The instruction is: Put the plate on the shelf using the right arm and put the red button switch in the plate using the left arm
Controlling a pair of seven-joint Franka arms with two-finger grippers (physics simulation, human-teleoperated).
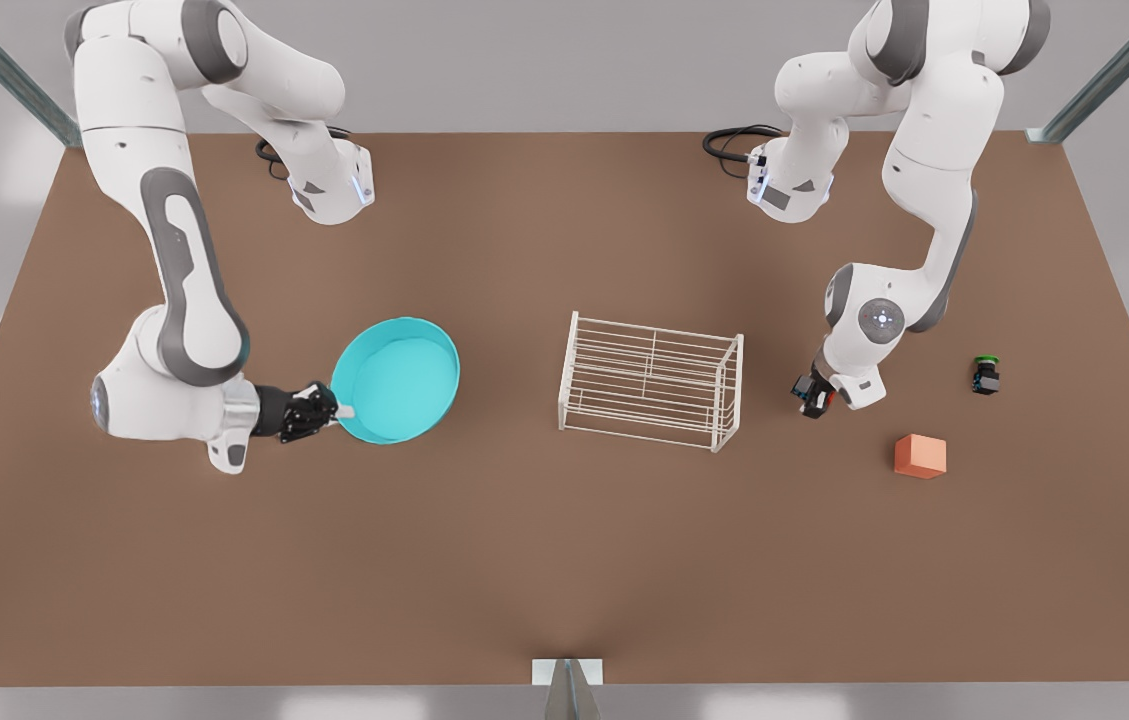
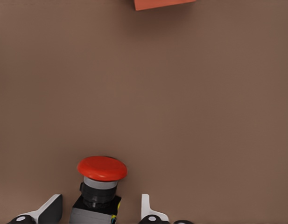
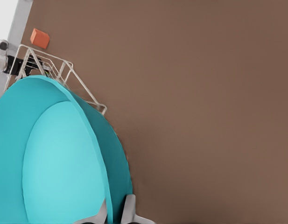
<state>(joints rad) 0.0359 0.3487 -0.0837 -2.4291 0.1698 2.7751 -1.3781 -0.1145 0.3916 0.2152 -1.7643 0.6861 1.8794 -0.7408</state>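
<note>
Orange cube [image 1: 920, 456] and brown counter [image 1: 564, 560] front both arms.

Right end effector [image 1: 336, 408], on the front view's left, pinches the plate [image 1: 396, 380] by its rim, tilted; the shelf [image 1: 651, 381] stands well apart toward the front view's right, its long axis across the view. Left end effector [image 1: 814, 398], just beside the shelf's far end, is open around the red button switch [image 2: 100, 184], near a green-capped switch [image 1: 986, 374].

The brown table [image 1: 564, 560] carries the white wire shelf [image 1: 651, 381] near its middle. Toward the front view's right edge sit an orange cube [image 1: 920, 456] and a green-capped switch [image 1: 986, 374] (close together, not touching).
</note>
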